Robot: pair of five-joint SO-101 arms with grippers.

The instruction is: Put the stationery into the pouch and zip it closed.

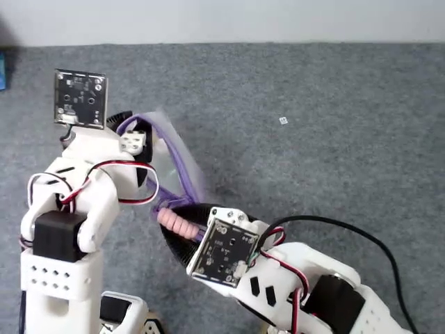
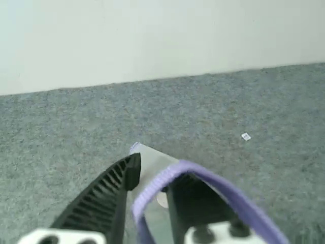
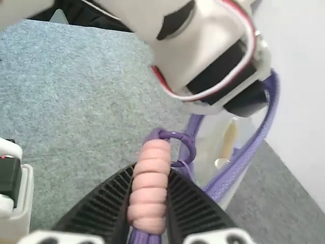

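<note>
No word, number or sign can be read on anything here. The small white scrap (image 1: 283, 120) lying on the grey surface (image 1: 334, 90) toward its far edge is too small to show any print. The square circuit boards (image 1: 81, 99) on the arms' wrists bear only marks too fine to make out.

The left arm (image 1: 66, 209) and right arm (image 1: 327, 299) are white moulded shells with black motor blocks, each bearing a square black camera board (image 1: 224, 252) with corner screws, thin red, white and black wires (image 1: 281, 261) just beside that board, a thick black cable (image 1: 361, 240) beyond it on the right arm only, and ribbed black fingers (image 3: 99, 203).
</note>
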